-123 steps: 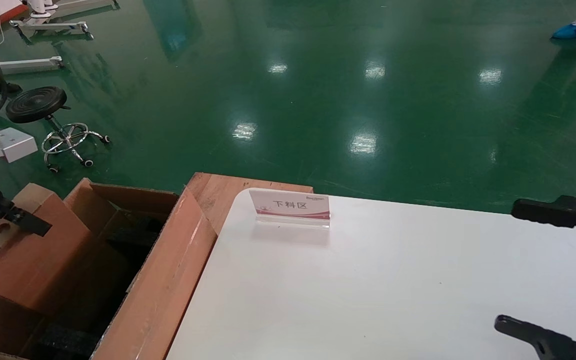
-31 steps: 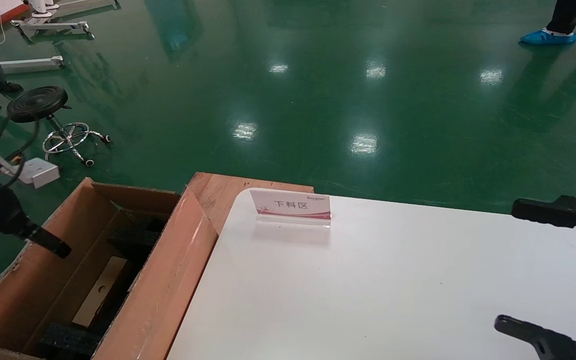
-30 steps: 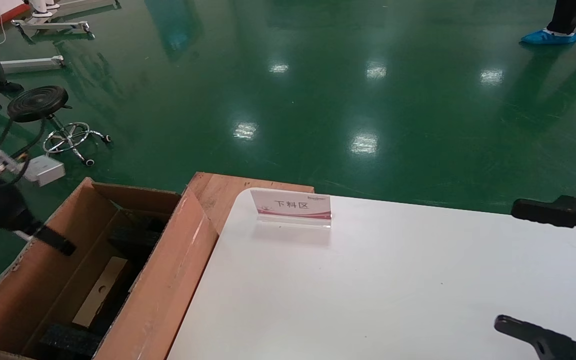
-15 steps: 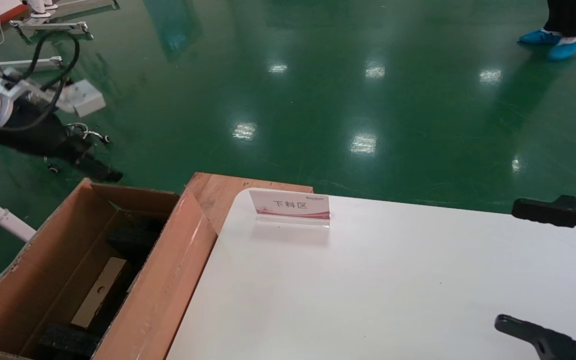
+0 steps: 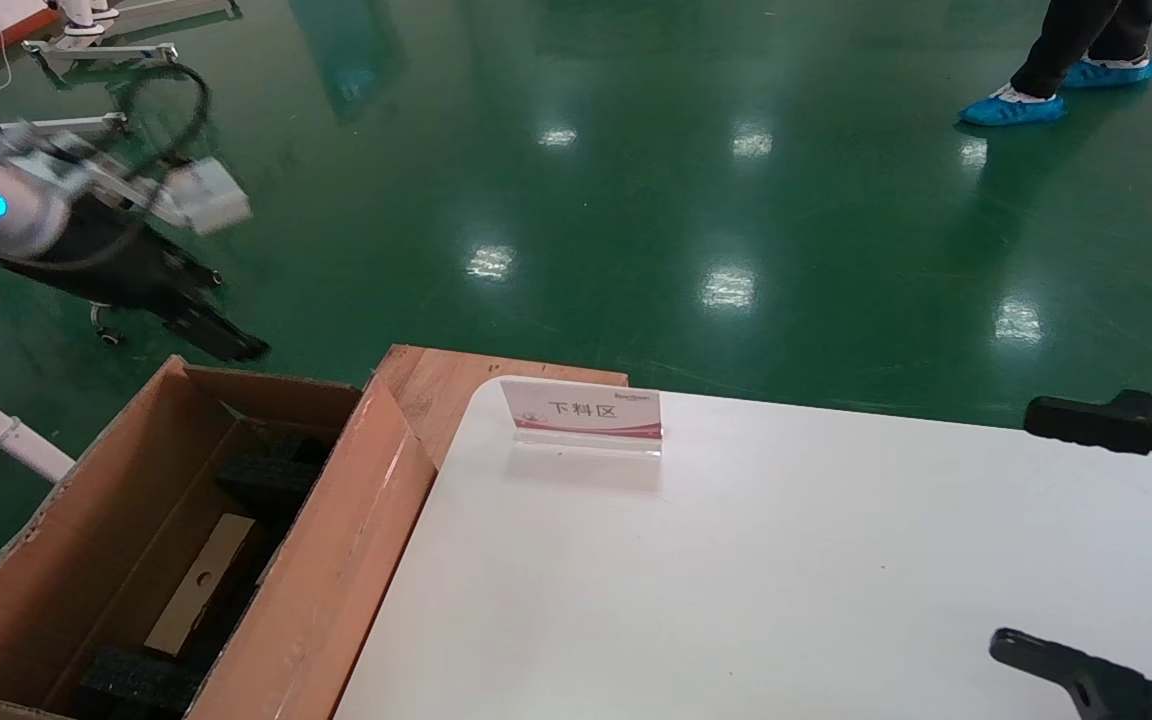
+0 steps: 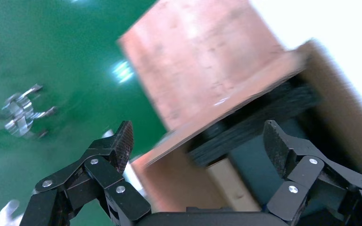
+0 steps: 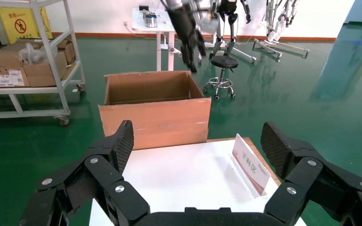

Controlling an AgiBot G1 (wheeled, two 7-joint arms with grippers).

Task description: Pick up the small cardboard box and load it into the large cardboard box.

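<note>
**Q:** Status of the small cardboard box (image 5: pixel 201 583), can it be spotted anywhere?

**A:** Yep, it's seen standing on edge inside the large cardboard box (image 5: pixel 331 570), with its paler side and round hole facing up, tucked between the black foam pads (image 5: pixel 266 478). Nothing is gripping it.

**Q:** And the left gripper (image 6: pixel 198 150)?

**A:** It's held up in the air above the far end of the big carton, out over the green floor (image 5: pixel 636 180). Fingers are spread wide apart and empty, as shown clearly by the wrist camera. From the head camera it's smeared, so the exact height can't really be judged.

**Q:** Right gripper (image 7: pixel 195 146)?

**A:** Parked at the right edge of the white table (image 5: pixel 786 560), fingers also spread wide, nothing held. A pink-and-white sign stand (image 5: pixel 582 413) is seen near the table's far edge, just beside the carton's flap.
</note>
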